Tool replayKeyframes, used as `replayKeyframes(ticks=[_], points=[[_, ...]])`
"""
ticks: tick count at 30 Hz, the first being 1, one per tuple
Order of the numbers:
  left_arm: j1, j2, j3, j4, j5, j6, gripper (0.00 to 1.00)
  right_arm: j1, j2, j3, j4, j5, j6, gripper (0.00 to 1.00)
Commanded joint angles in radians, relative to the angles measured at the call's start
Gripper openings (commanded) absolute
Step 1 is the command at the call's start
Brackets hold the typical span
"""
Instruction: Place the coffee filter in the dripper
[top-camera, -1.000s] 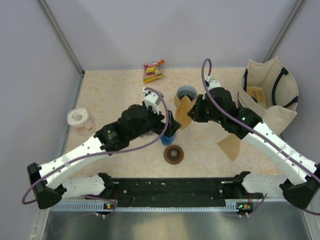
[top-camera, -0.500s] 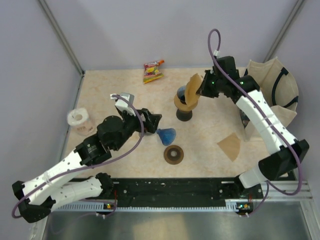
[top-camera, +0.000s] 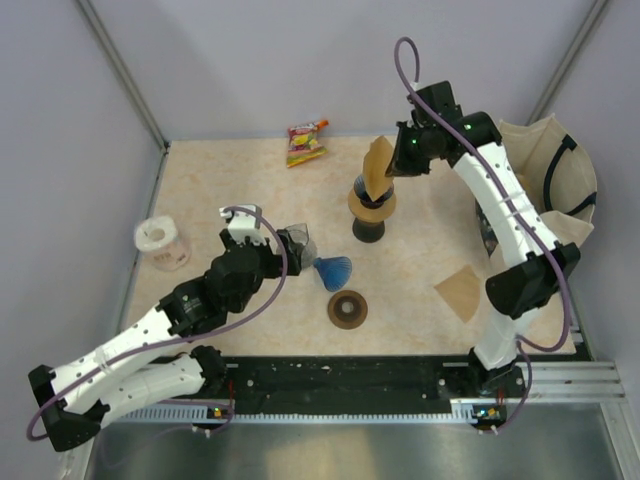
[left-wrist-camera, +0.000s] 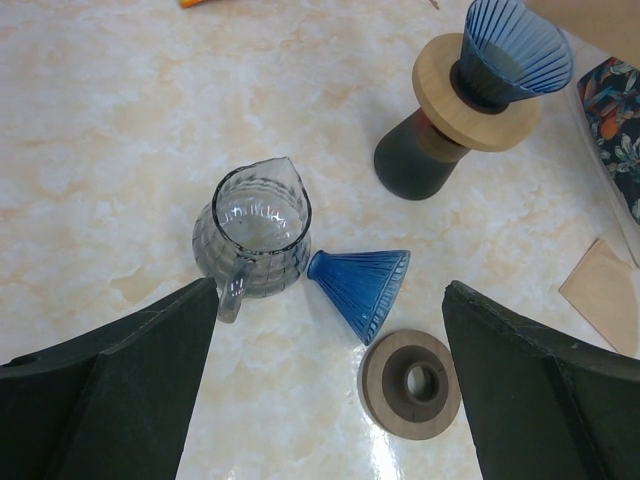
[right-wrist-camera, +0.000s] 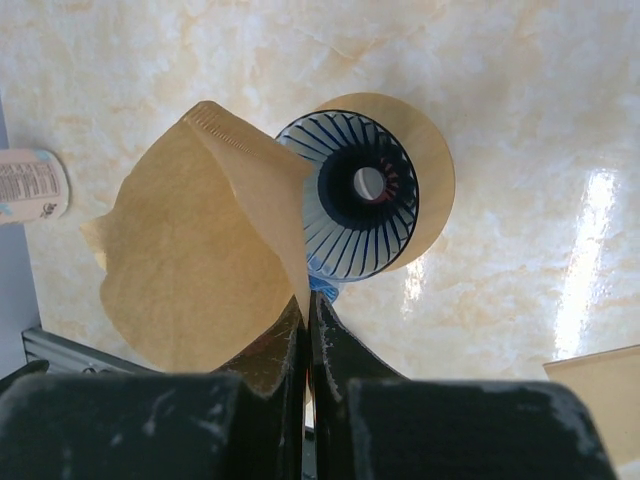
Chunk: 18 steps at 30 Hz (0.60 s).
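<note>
Hovering in the overhead view, the right jaws hold the paper filter (top-camera: 377, 168) just above the dripper (top-camera: 371, 200) on its stand (top-camera: 368, 230). Left wrist: left jaws gape wide, empty, over a glass jug (left-wrist-camera: 255, 235). Right wrist: jaws shut tight on the filter's rim, cone off-centre; best shift it over the mouth, then lower point-first.

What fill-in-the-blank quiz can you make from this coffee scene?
The right tool pinches one coffee filter; a second filter lies on the ___.
The left tool stands wide ___, gripping nothing.
The spare blue dripper beside the glass pitcher lies on its ___.
Answers: table; open; side.
</note>
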Motion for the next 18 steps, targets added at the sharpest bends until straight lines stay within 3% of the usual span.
replayKeyframes(ticks=[1, 18], points=[[0.006, -0.016, -0.007, 0.007, -0.046, -0.013, 0.99, -0.006, 0.080, 0.107, -0.123, -0.009, -0.049, 0.00], [0.016, 0.014, -0.044, 0.050, -0.020, -0.002, 0.99, -0.008, 0.240, 0.240, -0.179, 0.036, -0.087, 0.00]])
